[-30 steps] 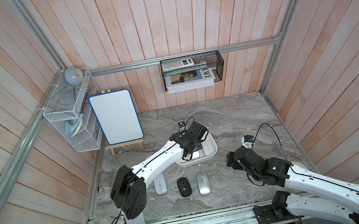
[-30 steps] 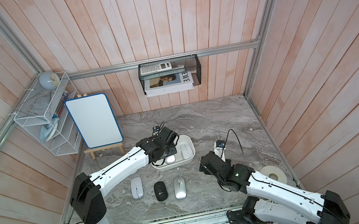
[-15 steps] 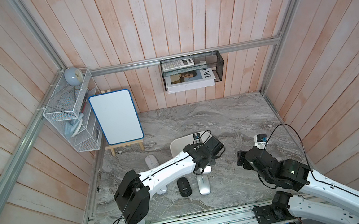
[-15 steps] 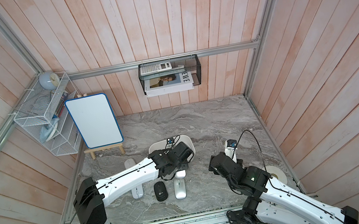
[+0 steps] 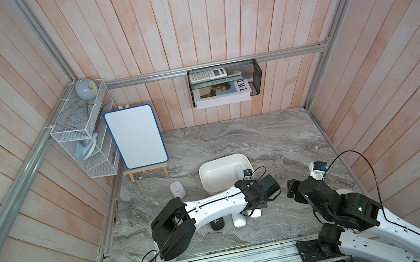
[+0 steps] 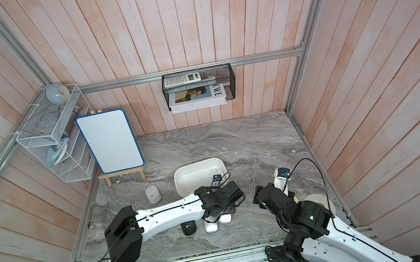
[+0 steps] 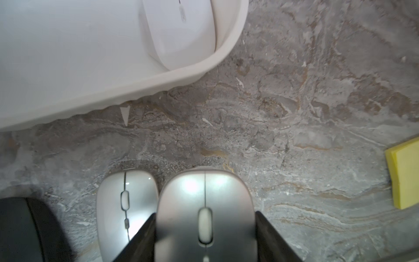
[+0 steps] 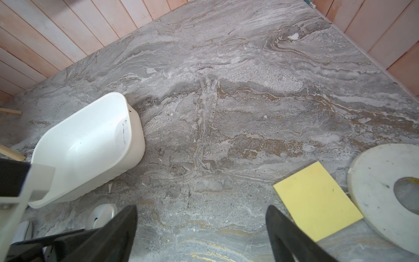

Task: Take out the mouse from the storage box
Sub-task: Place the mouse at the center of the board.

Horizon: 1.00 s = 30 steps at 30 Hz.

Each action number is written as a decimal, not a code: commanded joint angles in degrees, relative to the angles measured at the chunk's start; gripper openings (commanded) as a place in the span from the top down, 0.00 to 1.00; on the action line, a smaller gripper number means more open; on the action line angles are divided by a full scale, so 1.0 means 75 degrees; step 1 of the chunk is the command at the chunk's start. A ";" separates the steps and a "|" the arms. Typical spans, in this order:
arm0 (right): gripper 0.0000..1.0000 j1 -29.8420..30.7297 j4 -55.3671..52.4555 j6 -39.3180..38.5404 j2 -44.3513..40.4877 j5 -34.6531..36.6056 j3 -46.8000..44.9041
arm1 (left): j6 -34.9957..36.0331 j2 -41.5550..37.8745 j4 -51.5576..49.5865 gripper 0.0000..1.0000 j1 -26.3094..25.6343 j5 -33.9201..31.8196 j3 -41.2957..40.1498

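Two black fingers [image 7: 138, 240] of the left tool [image 7: 205, 245] pinch a grey mouse [image 7: 205, 204] by its sides, just off the near rim of the storage box [image 7: 68, 68], which sits on the marble worktop [image 7: 294, 113]. That mouse hangs above the worktop. A silver mouse [image 7: 125, 204] lies beside it, also outside the storage box, and a black mouse [image 5: 217, 224] lies beyond the silver one, farther from the storage box's near corner. One white mouse [image 7: 181, 29] lies inside the storage box, against its end wall. Another white mouse [image 5: 177, 189] lies on the worktop beside the storage box, toward the whiteboard [image 5: 135, 137]. The right tool [image 8: 201, 236] hovers with its jaws spread wide and nothing between them, well apart from the storage box [image 8: 90, 145]. A yellow sticky-note pad [image 8: 317, 199] lies on the worktop on the right arm's side of the storage box, with a white tape roll [image 8: 374, 181] touching its far corner.
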 commanded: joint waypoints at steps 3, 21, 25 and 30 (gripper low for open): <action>0.08 -0.0037 -0.0365 0.0123 -0.0213 0.0153 -0.0203 | -0.0106 0.0504 0.0273 0.46 -0.0029 0.0322 0.0451; 0.08 -0.0047 -0.0202 0.0068 0.0110 0.0141 -0.0158 | 0.0046 0.1448 0.0398 0.45 0.0109 0.0613 0.0813; 0.08 -0.0047 -0.0095 0.0065 0.0263 0.0114 -0.0134 | 0.0023 0.1452 0.0488 0.42 0.0157 0.0691 0.0707; 0.08 -0.0053 -0.0008 0.0088 0.0340 0.0091 -0.0142 | 0.0079 0.1437 0.0541 0.23 0.0171 0.0747 0.0671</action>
